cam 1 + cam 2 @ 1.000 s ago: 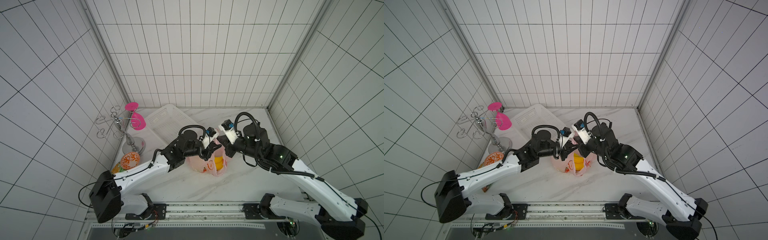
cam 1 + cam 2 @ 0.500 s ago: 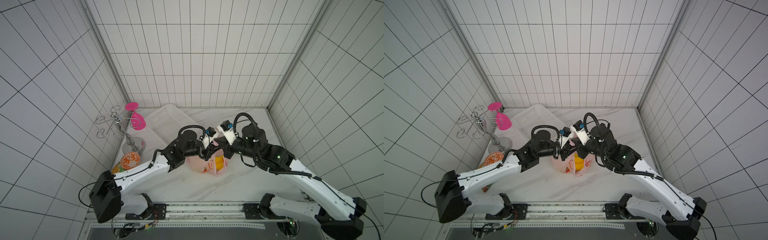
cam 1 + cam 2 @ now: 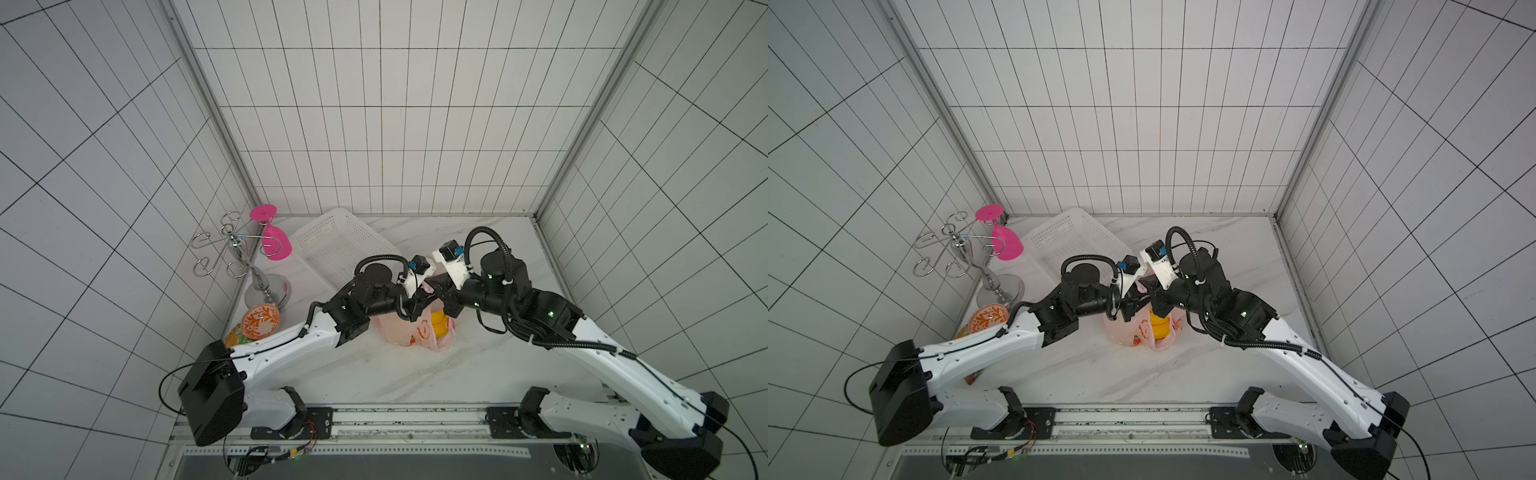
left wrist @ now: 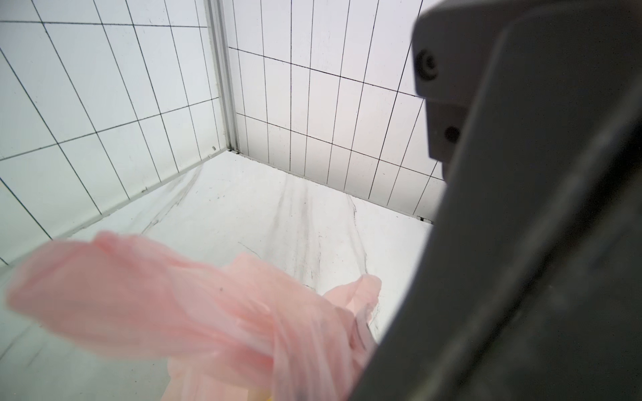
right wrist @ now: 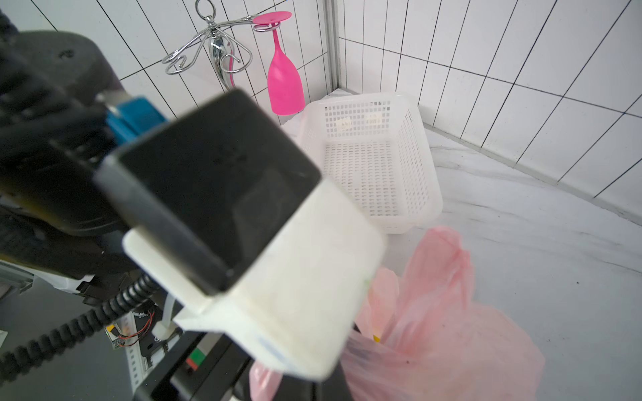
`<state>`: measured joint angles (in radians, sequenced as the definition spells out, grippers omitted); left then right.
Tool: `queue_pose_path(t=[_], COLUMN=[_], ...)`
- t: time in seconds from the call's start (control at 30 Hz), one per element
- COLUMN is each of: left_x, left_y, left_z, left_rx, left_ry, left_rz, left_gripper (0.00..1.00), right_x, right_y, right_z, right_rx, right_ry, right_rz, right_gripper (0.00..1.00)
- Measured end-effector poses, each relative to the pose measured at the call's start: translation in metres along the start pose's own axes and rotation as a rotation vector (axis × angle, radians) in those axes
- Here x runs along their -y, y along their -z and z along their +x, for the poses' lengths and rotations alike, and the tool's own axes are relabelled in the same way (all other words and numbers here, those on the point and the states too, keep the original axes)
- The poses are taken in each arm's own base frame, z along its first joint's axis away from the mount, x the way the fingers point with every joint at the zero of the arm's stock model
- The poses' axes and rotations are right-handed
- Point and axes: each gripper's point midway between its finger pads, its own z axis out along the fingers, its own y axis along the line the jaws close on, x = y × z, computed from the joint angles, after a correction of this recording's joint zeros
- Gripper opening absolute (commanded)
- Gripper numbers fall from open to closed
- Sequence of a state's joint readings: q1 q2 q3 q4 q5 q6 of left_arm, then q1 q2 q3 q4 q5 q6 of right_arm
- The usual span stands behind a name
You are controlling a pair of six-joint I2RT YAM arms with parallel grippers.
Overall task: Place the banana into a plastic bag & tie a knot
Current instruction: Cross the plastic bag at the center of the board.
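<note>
- Left gripper (image 3: pixel 419 301) clenched above the plastic bag (image 3: pixel 405 332); whether it pinches plastic is unclear.
- Right gripper (image 3: pixel 440 294) clenched likewise, just beside it.
- Banana (image 3: pixel 438 329) inside bag.

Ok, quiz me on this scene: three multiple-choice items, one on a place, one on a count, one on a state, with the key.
1. Where does the white basket stand, relative to the plastic bag?
A. Behind it, toward the back wall
B. In front of it, by the arm bases
C. On top of it

2. How many glasses hang on the chrome rack?
A. None
B. One
C. Three

3. Where is the banana?
A. In the basket
B. Hung on the rack
C. Inside the plastic bag

Key:
1. A, since both top views show the basket farther back than the bag, near the wall.
2. B, since a single pink glass hangs upside down from one hook and the other hooks are bare.
3. C, since its yellow shows through the thin pink plastic.
</note>
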<state>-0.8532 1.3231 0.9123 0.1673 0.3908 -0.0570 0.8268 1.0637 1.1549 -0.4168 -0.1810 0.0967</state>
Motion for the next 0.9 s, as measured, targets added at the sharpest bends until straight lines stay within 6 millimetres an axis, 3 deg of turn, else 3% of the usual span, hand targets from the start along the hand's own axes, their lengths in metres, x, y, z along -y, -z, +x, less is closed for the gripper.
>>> queue_pose_path(t=[0.2, 0.27, 0.47, 0.57, 0.73, 0.9], left_x=[-0.002, -0.003, -0.005, -0.005, 0.0, 0.009], left_y=[0.0, 0.001, 0.002, 0.005, 0.01, 0.01], left_z=[0.0, -0.001, 0.001, 0.003, 0.007, 0.007], left_rx=[0.021, 0.034, 0.045, 0.045, 0.047, 0.046], left_ry=[-0.012, -0.015, -0.027, -0.043, -0.08, -0.123], left_rz=[-0.006, -0.009, -0.022, -0.024, -0.01, 0.029], left_gripper=[0.0, 0.0, 0.0, 0.0, 0.0, 0.0], right_x=[0.005, 0.005, 0.007, 0.011, 0.029, 0.055], right_y=[0.001, 0.002, 0.011, 0.025, 0.042, 0.022], right_z=[0.001, 0.001, 0.003, 0.003, 0.0, 0.004], right_rx=[0.004, 0.004, -0.002, 0.004, 0.025, -0.036], right_ry=[-0.029, -0.033, -0.033, -0.026, -0.042, -0.089], right_rz=[0.007, 0.005, 0.023, 0.049, 0.115, 0.167], right_gripper=[0.0, 0.07, 0.55, 0.64, 0.65, 0.63])
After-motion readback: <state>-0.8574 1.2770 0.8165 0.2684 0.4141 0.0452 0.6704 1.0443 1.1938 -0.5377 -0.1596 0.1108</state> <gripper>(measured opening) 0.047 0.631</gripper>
